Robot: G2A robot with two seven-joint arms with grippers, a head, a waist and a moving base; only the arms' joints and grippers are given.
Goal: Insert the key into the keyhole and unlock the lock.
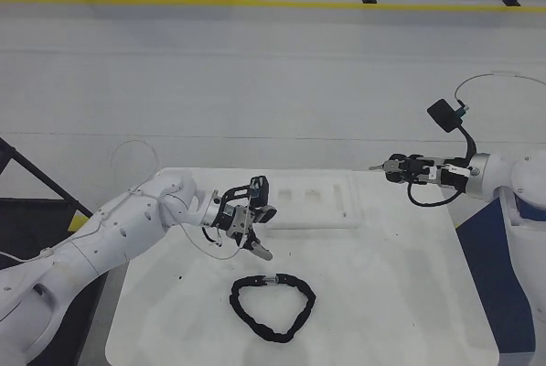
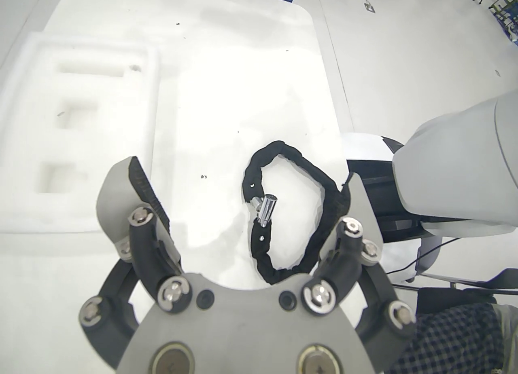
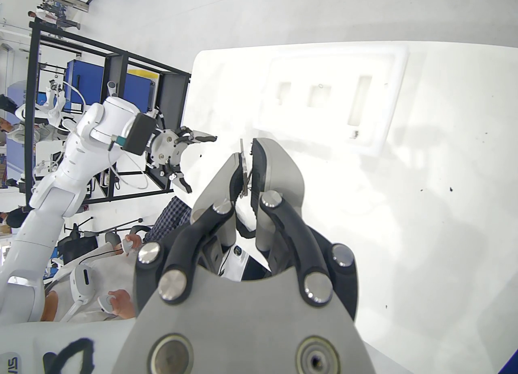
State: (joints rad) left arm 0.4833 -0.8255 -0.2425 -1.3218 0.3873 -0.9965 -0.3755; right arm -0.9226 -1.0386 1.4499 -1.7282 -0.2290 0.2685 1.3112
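Left arm: the left gripper (image 1: 262,231) hung over the left-middle of the white table (image 1: 391,302). Its jaws were spread wide and held nothing. It was just on the far side of the chain lock (image 1: 273,307) and not touching it.

Centre: the chain lock lay flat as a closed loop in a black sleeve, near the table's near edge. Its silvery lock cylinder (image 2: 267,206) joined the two chain ends on the far side of the loop. The keyhole's facing could not be told.

A white foam tray (image 1: 309,203) with rectangular recesses lay along the far edge, between the two grippers.

Right arm: the right gripper (image 3: 247,149) was raised over the far right corner, well apart from the lock. Its jaws were closed on the thin metal key (image 3: 243,169). A blue panel (image 1: 488,274) stood beside the table's right edge.
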